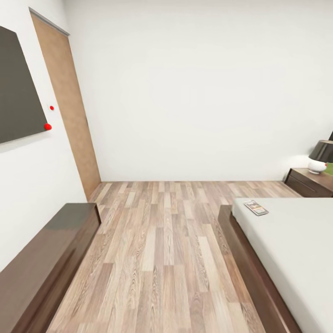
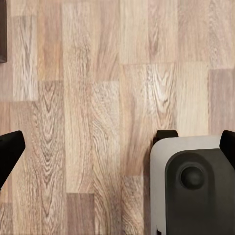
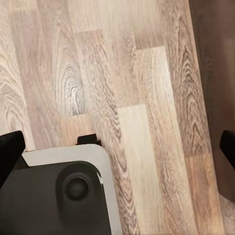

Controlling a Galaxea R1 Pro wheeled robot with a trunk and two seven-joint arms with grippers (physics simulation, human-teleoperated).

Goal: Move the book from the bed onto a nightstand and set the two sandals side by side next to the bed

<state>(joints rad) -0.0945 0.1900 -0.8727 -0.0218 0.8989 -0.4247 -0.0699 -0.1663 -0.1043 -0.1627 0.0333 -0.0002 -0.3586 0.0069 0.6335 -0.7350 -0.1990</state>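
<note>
The book (image 1: 255, 207), a thin paperback with a dark cover, lies flat on the far corner of the bed (image 1: 296, 249), whose pale mattress sits in a dark wooden frame at the right. Beyond the bed stands the dark nightstand (image 1: 306, 183). The two sandals are out of view. My left gripper (image 2: 117, 147) hangs open over bare plank floor, its black fingers (image 2: 10, 152) spread wide. My right gripper (image 3: 119, 144) is open too, above the floor, with a dark wooden edge (image 3: 215, 73) beside it. Neither holds anything.
A long dark console (image 1: 41, 268) runs along the left wall under a black wall panel (image 1: 16, 88). A wooden door (image 1: 69, 106) stands at the far left. A black-shaded lamp (image 1: 321, 157) sits on the nightstand. The robot's base (image 2: 193, 186) shows under both wrists.
</note>
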